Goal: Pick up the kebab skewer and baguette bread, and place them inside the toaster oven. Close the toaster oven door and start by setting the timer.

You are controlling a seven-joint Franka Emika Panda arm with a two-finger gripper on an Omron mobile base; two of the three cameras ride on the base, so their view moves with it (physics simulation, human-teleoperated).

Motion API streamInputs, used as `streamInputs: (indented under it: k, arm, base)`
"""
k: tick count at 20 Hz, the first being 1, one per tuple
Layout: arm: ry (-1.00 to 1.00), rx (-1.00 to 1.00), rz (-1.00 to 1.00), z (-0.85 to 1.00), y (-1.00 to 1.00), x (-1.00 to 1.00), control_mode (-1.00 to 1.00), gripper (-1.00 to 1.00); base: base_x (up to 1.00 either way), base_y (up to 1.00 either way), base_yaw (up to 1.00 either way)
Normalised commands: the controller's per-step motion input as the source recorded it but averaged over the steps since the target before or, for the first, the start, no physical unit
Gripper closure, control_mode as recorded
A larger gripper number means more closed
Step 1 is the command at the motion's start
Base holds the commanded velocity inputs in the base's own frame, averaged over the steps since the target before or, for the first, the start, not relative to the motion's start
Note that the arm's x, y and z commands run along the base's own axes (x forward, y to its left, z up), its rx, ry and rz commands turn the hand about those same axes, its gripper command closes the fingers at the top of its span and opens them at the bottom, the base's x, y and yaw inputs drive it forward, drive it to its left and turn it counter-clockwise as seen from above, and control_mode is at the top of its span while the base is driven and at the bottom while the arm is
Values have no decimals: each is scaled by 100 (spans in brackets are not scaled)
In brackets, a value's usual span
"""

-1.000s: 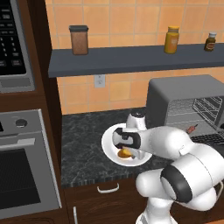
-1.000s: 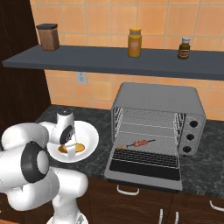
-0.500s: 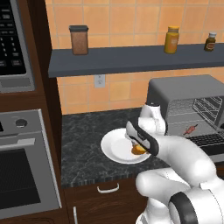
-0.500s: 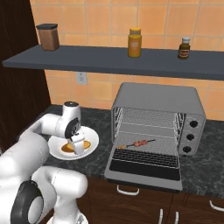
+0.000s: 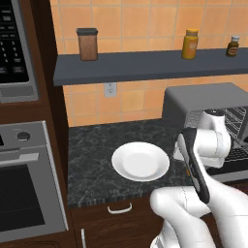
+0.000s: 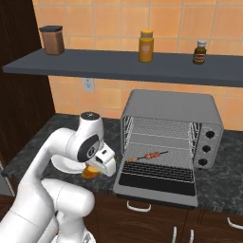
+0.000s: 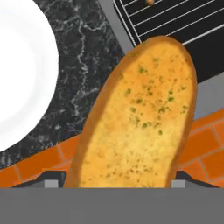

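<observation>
My gripper (image 6: pixel 96 167) is shut on the baguette bread (image 7: pixel 140 118), a golden herb-flecked loaf that hangs over the counter's front edge between the white plate (image 7: pixel 22 74) and the toaster oven door (image 7: pixel 175 26). Under the hand, the bread (image 6: pixel 89 172) peeks out orange. The grey toaster oven (image 6: pixel 171 130) stands open, its door (image 6: pixel 156 182) folded down flat. The kebab skewer (image 6: pixel 148 155) lies on the wire rack inside. In the left base view my arm covers part of the toaster oven (image 5: pixel 198 99).
The white plate (image 5: pixel 140 161) sits bare on the dark stone counter (image 5: pixel 92 164). A shelf (image 6: pixel 118 66) above holds three jars. A built-in steel oven (image 5: pixel 24 189) and a black microwave (image 5: pixel 12 48) stand at the left.
The arm has lifted the bread off the plate and swung it right, toward the open toaster oven. The plate is now bare.
</observation>
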Motion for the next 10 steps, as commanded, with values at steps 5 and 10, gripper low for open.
streamInputs:
  k: [5,10]
  arm:
    - [0,-13,29,52,-100,-29,-100,100]
    - [0,-8,16,32,-100,19,-100,100]
  base:
    - [0,0,0]
    - [0,0,0]
